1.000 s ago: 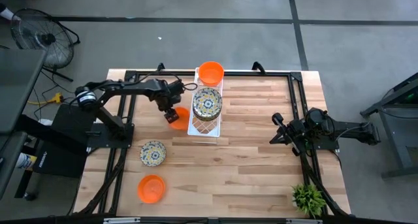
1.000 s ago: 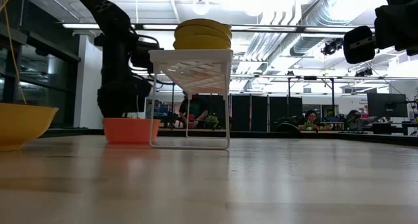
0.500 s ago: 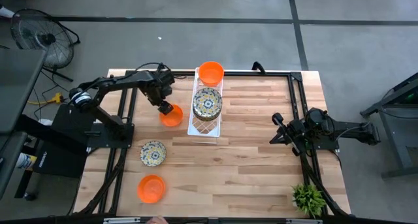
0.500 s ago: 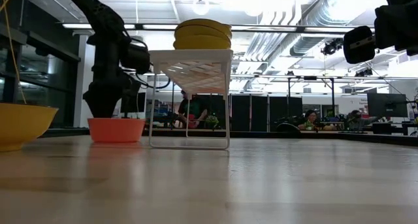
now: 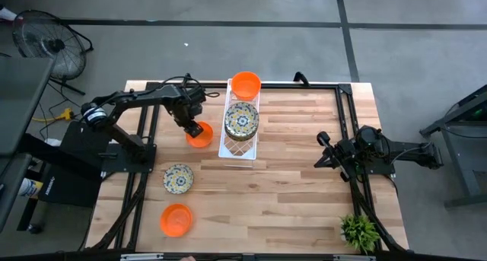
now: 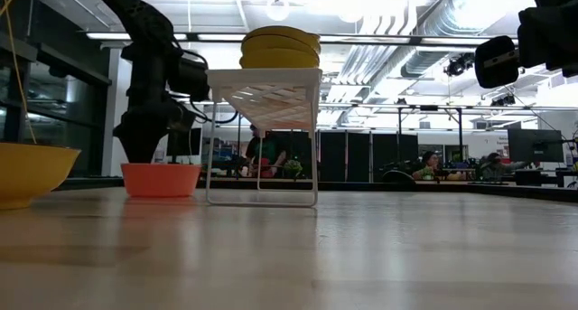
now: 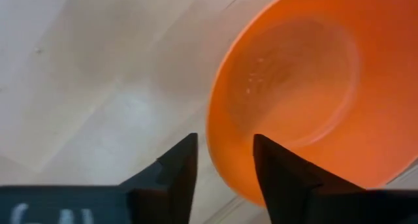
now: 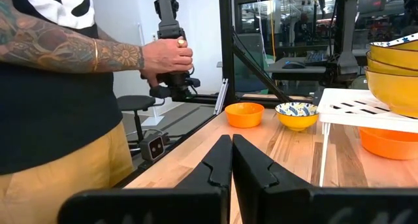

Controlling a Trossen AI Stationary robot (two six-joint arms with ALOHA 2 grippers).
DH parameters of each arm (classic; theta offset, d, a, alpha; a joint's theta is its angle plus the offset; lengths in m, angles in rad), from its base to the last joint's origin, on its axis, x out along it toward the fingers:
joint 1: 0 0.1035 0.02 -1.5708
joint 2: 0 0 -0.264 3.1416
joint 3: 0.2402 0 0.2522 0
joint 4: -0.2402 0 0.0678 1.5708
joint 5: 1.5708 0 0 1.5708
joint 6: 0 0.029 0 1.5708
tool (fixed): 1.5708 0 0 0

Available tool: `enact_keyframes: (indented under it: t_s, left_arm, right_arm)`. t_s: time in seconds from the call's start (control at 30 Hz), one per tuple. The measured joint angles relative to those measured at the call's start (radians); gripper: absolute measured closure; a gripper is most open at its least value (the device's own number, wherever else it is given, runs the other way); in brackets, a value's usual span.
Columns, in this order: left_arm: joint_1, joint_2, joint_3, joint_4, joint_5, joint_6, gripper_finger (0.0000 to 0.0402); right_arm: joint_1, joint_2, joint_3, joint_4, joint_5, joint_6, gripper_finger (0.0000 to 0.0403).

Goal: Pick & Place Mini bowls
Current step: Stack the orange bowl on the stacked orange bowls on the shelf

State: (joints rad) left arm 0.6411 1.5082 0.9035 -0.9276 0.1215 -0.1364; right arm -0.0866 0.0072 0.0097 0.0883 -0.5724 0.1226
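- We set the left tool [image 7: 222,165] astride the rim of the orange bowl [image 5: 200,134], which sits on the table [image 5: 304,185] beside the white tray [image 5: 237,149]; fingers parted, nothing gripped.
- We should close squarely on the rim before lifting.
- The right tool [image 8: 231,160] waits clenched, empty.

Grey concrete floor [image 5: 228,55] around the table, dark seam lines crossing it. Black floor fan [image 5: 47,44] at upper left, yellow cable [image 5: 59,115] below it. Dark bench edge [image 5: 466,132] at far right. In the low view: exposed ducts [image 6: 406,39] and strip lights [image 6: 388,39] overhead, dark glazed wall [image 6: 41,102] on the left, monitor [image 6: 534,145] at right, seated people [image 6: 432,164] in the distance.
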Motion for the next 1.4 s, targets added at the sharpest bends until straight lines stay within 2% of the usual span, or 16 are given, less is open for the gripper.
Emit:
enact_keyframes:
  t_s: [0.23,0.47,0.83,1.17,1.4]
  left_arm:
    - [0.0,0.0,0.0,-0.033,-0.023,0.0,0.0337]
    - [0.0,0.0,0.0,-0.042,-0.023,0.001,0.0393]
    - [0.0,0.0,0.013,-0.045,-0.004,0.019,0.04]
    - [0.073,-0.074,0.11,-0.141,0.007,0.09,0.0401]
    - [0.144,-0.124,0.221,-0.174,0.051,0.185,0.0401]
  right_arm:
    - [0.0,0.0,0.0,0.0,0.0,0.0,0.0402]
    - [0.0,0.0,0.0,0.0,0.0,0.0,0.0402]
    - [0.0,0.0,0.0,0.0,0.0,0.0,0.0402]
    - [0.0,0.0,0.0,0.0,0.0,0.0,0.0402]
    - [0.0,0.0,0.0,0.0,0.0,0.0,0.0402]
